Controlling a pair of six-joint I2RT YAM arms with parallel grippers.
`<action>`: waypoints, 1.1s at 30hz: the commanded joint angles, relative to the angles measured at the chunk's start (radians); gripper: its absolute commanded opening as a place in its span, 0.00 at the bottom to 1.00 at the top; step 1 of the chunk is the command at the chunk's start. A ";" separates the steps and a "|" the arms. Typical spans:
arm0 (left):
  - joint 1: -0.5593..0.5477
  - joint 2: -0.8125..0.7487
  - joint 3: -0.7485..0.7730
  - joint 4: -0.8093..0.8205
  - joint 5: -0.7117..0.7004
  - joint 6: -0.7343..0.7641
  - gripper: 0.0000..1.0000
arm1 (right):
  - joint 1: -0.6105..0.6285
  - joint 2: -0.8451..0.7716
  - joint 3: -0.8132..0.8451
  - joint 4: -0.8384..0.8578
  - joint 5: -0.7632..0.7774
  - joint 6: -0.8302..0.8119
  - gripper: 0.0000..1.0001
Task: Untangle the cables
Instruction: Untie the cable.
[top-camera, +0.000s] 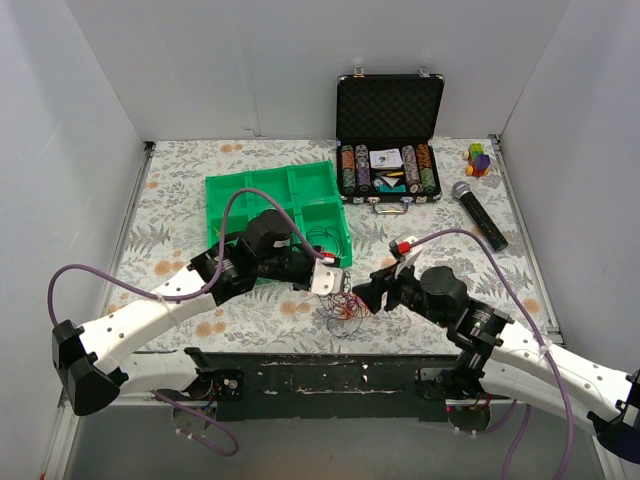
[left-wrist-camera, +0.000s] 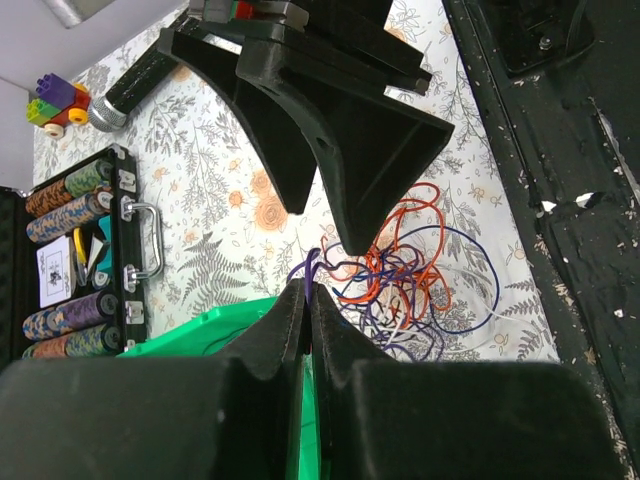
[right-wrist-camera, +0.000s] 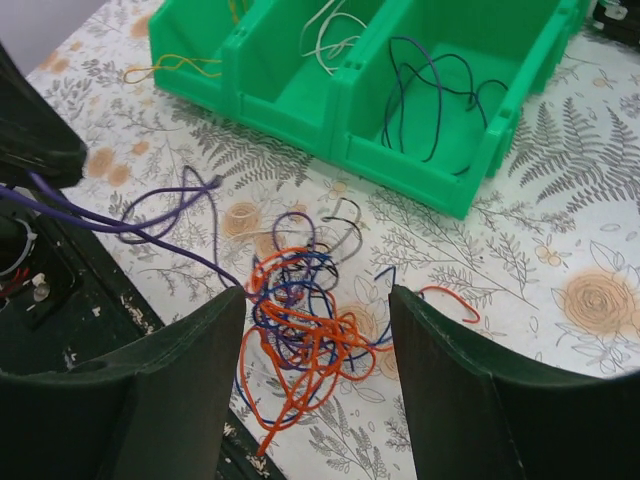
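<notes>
three cables (right-wrist-camera: 430, 95) binned, the knot left to do

your left gripper (left-wrist-camera: 307, 295) is clamped on a purple strand (right-wrist-camera: 100, 222) that runs taut out of the tangle (right-wrist-camera: 300, 335). orange, white and blue cables lie sorted in the bin (right-wrist-camera: 420, 185). the rest, mostly orange and blue, sit knotted at the near edge of the table (right-wrist-camera: 560, 250), hard by the black base strip (left-wrist-camera: 560, 150). your right gripper (right-wrist-camera: 318, 298) hangs open over them. there's bare table to the right, and the bin crowds the far side.

High rear overview, two close wrist views sharing the cables (right-wrist-camera: 318, 338)
</notes>
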 joint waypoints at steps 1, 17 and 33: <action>-0.020 0.003 0.012 0.032 -0.005 -0.014 0.00 | 0.004 0.017 0.001 0.123 -0.100 -0.069 0.68; -0.040 0.002 0.076 0.032 -0.023 -0.010 0.00 | 0.004 0.198 -0.068 0.305 -0.103 -0.011 0.60; -0.040 0.020 0.387 -0.022 -0.061 -0.070 0.00 | 0.004 0.251 -0.227 0.289 -0.001 0.098 0.29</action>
